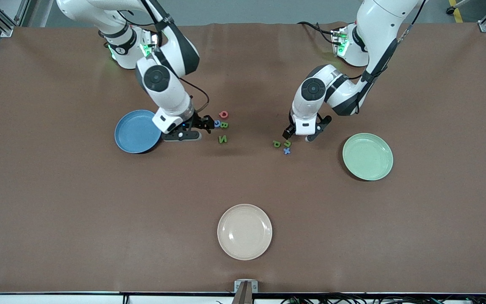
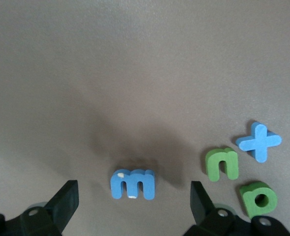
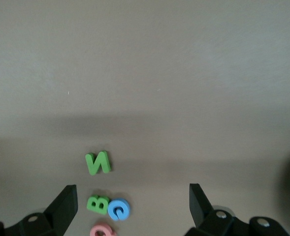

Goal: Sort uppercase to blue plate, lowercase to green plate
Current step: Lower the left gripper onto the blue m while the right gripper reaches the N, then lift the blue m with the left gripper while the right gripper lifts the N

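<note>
while the left gripper (image 2: 133, 201) hangs wide open and empty astride the blue m (image 2: 133, 184), the right gripper (image 3: 133, 204), equally spread and empty, is above and near B and G beside the blue plate (image 1: 131, 135); light, squashy foam, best pinched gently across flat edges.

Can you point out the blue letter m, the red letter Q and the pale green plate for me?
blue m (image 2: 133, 184): left wrist view, on its middle leg.
red Q (image 1: 223, 114): front view, on its ring.
green plate (image 1: 368, 174): front view, on its raised rim.
</note>
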